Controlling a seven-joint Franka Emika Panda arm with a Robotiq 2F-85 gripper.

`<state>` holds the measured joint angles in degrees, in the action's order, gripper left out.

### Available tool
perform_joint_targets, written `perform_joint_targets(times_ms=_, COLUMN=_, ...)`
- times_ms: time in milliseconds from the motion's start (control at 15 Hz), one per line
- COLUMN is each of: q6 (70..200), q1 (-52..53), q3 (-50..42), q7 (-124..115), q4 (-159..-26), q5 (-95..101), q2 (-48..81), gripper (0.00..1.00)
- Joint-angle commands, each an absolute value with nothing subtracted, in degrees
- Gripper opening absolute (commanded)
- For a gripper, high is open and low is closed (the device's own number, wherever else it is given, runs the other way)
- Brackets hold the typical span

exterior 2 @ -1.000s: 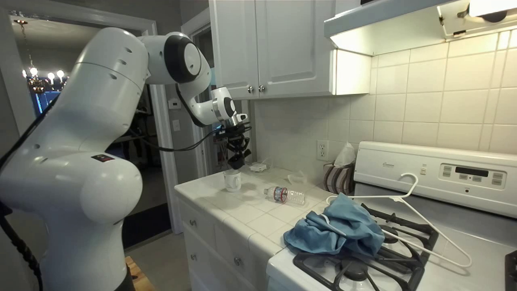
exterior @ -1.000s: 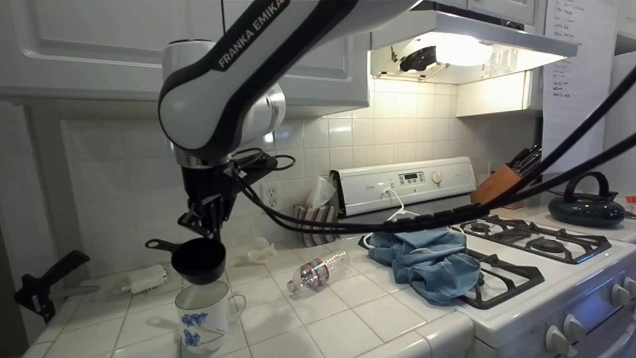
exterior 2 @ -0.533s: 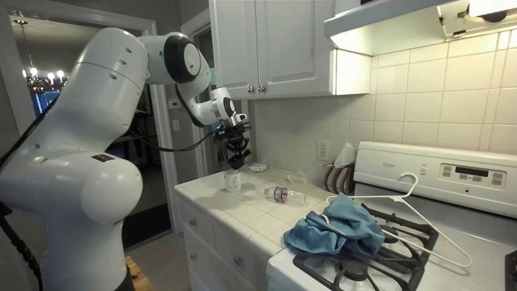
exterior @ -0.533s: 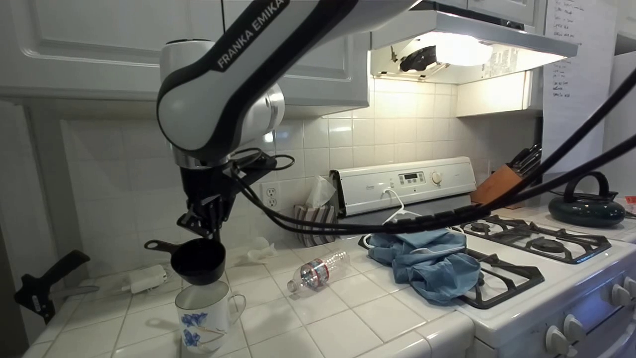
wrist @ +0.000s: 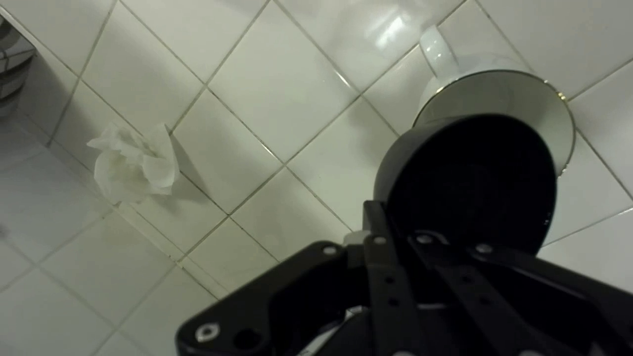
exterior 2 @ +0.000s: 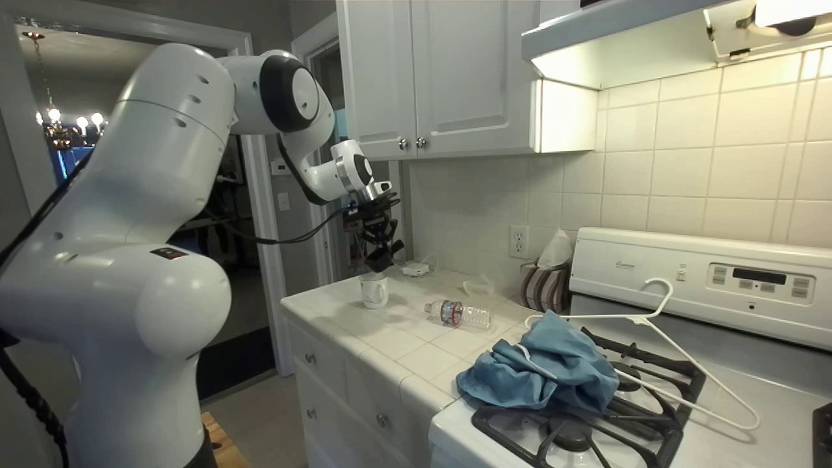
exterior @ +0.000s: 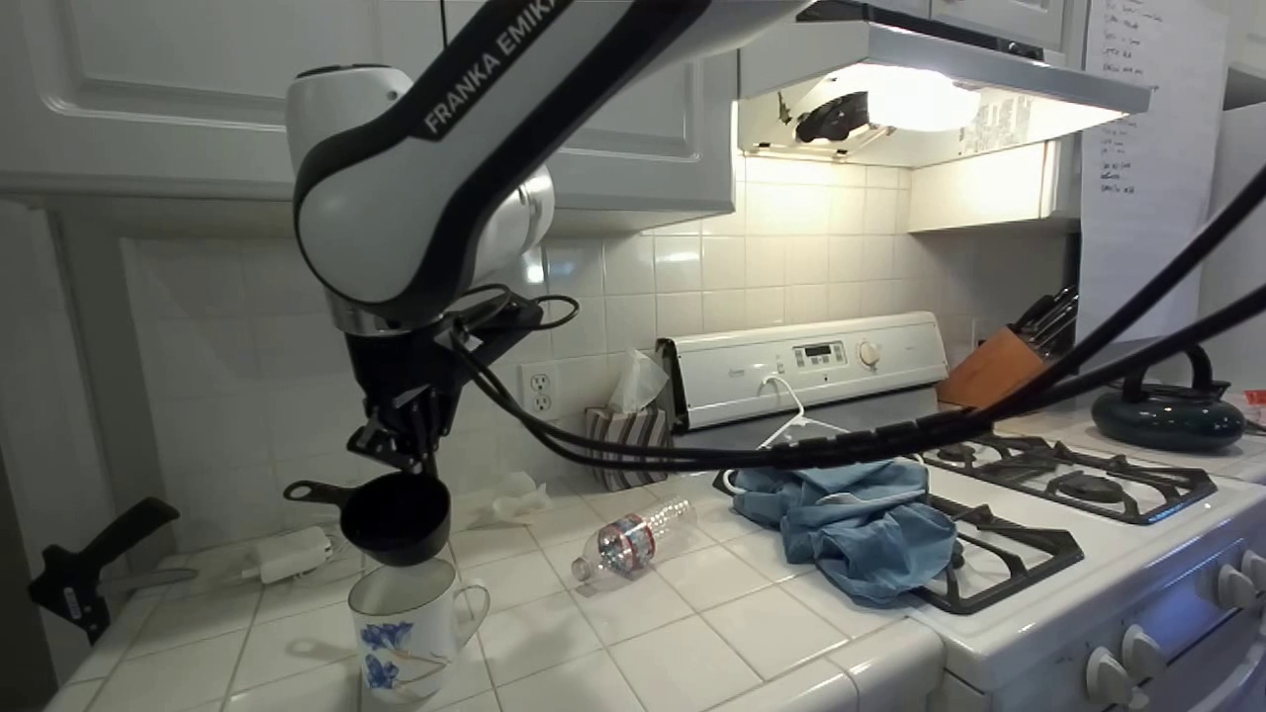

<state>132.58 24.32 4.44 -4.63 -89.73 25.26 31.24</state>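
Above the mug (exterior: pixel 401 638) | black cup (exterior: pixel 396 522) under clenched fingers (wrist: pixel 388 269) | apparently held by rim

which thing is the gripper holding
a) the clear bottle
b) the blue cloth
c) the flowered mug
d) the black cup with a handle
d, since the wrist view shows the gripper shut on the wall of the black cup, with the flowered mug standing lower, outside its fingers.
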Motion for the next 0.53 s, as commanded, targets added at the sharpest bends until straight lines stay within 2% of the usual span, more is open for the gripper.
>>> perform_joint_targets(times_ms=0, q6=130.28, q1=25.94, q3=3.49, q7=-7.15, q4=-89.43, q5=28.48, q2=30.26, gripper=0.01)
perform_joint_targets(times_ms=467, q6=128.56, q1=26.37, q3=3.43, q7=-8.76, q4=-89.63, q5=30.73, q2=29.59, gripper=0.01)
